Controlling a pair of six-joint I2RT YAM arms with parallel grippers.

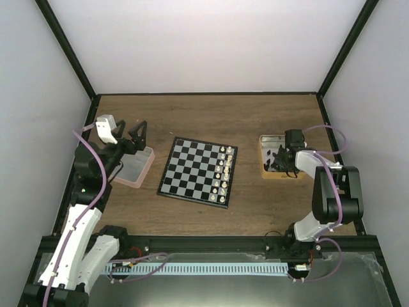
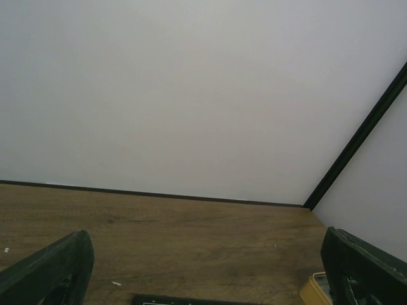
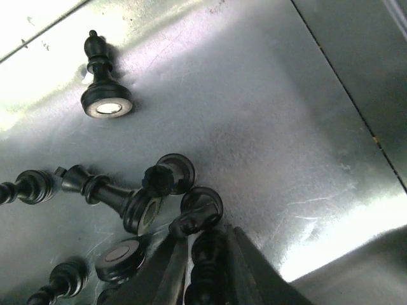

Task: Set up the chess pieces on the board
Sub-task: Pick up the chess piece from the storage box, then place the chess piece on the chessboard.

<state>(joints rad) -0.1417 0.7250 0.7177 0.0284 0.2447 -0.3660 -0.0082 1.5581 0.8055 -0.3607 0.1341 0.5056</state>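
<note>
The board lies mid-table, with white chessmen along its right side and no black ones on it. The black chess pieces lie in a heap in the tan tray at the right. My right gripper is down in that tray. In the right wrist view the right gripper is shut on one black chess piece, with several others lying loose on the metal floor. My left gripper is open and empty above the pink-rimmed box.
In the left wrist view the fingers stand wide apart over bare wood, with the board's far edge at the bottom and the tray's corner at the right. Walls enclose the table.
</note>
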